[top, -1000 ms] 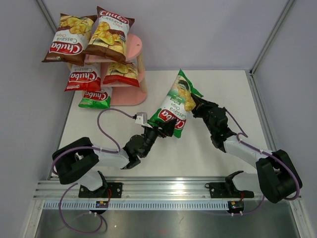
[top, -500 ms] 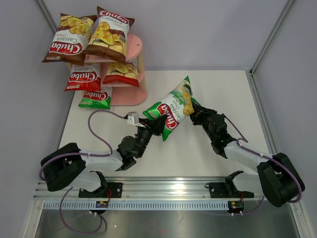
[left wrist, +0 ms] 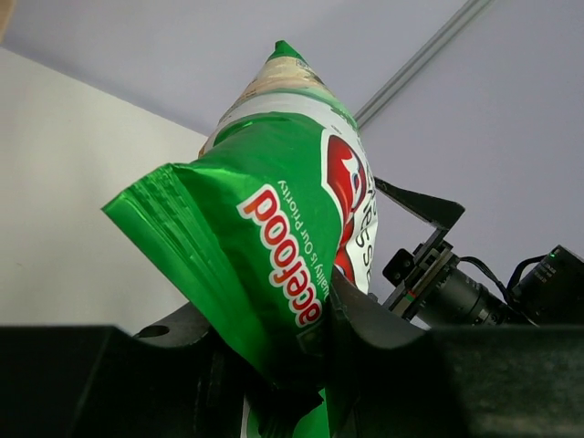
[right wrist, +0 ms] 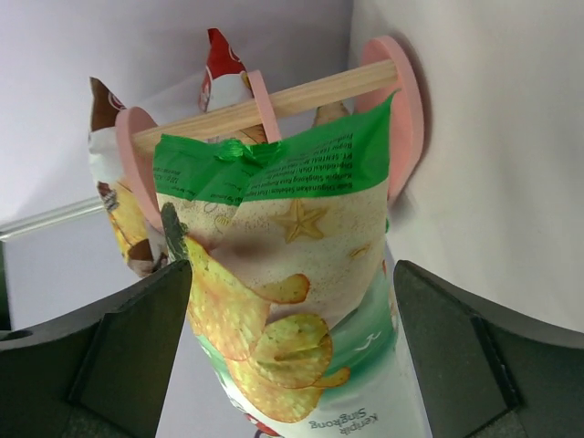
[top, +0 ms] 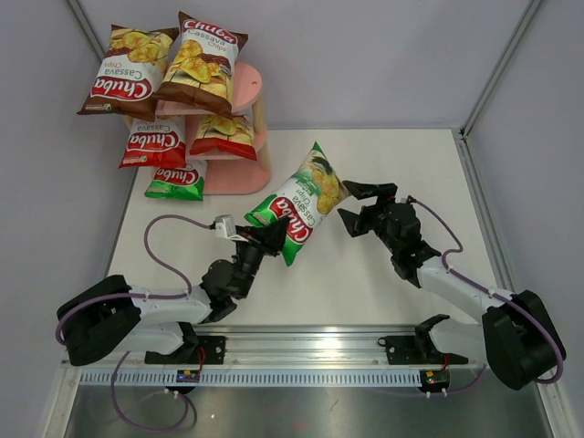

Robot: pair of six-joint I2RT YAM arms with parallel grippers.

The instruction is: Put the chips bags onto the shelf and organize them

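Note:
A green chips bag [top: 298, 203] hangs tilted above the table's middle, and my left gripper [top: 272, 235] is shut on its lower sealed end. The left wrist view shows that bag [left wrist: 274, 219] pinched between the black jaws of the left gripper [left wrist: 315, 342]. My right gripper [top: 359, 207] stands open just right of the bag's top and does not touch it. From the right wrist, the bag [right wrist: 292, 301] fills the gap of the right gripper [right wrist: 292, 278]. The pink shelf [top: 247, 87] at the back left holds two brown bags [top: 203, 59] on top, two red-white ones [top: 155, 143] in the middle and a green one [top: 175, 180] at the bottom.
Grey walls close in the white table [top: 411, 164] on the left, back and right. The shelf [right wrist: 404, 109] lies straight beyond the held bag in the right wrist view. Purple cables [top: 169, 224] loop off the left arm. A metal rail [top: 310, 342] runs along the near edge.
The left gripper closed on the green bag's lower end. The right gripper let go of the bag's top and opened wide. The bag has moved slightly left.

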